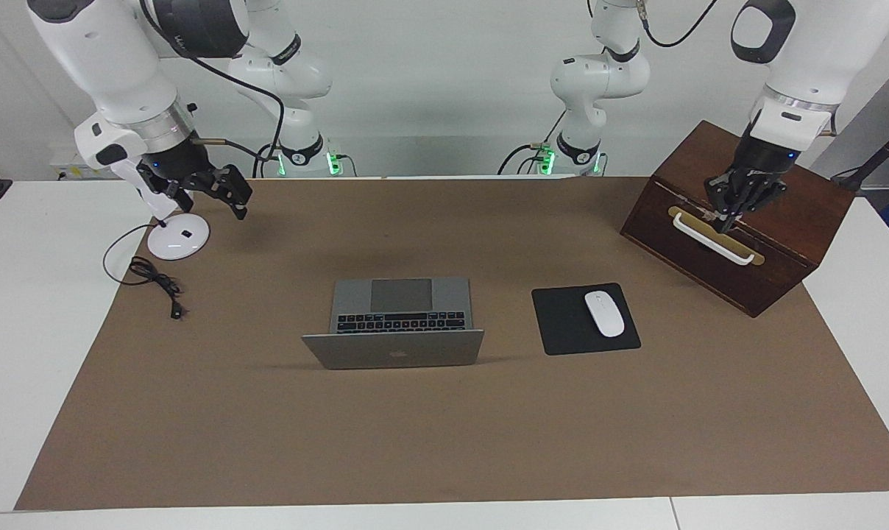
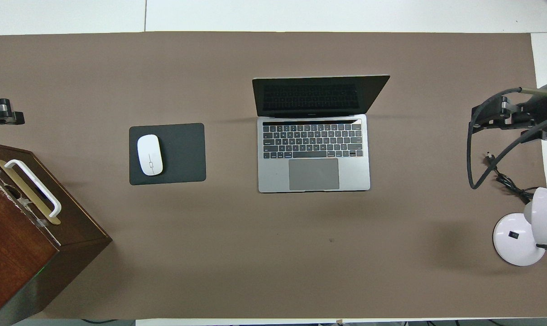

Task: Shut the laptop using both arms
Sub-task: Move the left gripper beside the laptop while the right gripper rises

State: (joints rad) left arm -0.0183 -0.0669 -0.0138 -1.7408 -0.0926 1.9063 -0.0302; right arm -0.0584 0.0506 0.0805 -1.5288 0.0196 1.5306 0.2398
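Observation:
The silver-grey laptop (image 1: 402, 303) stands open in the middle of the brown mat, its keyboard toward the robots and its lid upright, with the dark screen showing in the overhead view (image 2: 314, 174). My left gripper (image 1: 727, 218) hangs shut over the mat beside the wooden box, well away from the laptop; its tip shows at the edge of the overhead view (image 2: 4, 117). My right gripper (image 1: 213, 193) is open and empty in the air over the mat beside the lamp base, toward the right arm's end of the table, and it also shows in the overhead view (image 2: 490, 118).
A black mouse pad (image 1: 585, 319) with a white mouse (image 1: 604, 313) lies beside the laptop, toward the left arm's end. A dark wooden box (image 1: 739, 217) with a white handle stands there too. A white lamp base (image 1: 178, 238) and its black cable (image 1: 154, 278) lie at the right arm's end.

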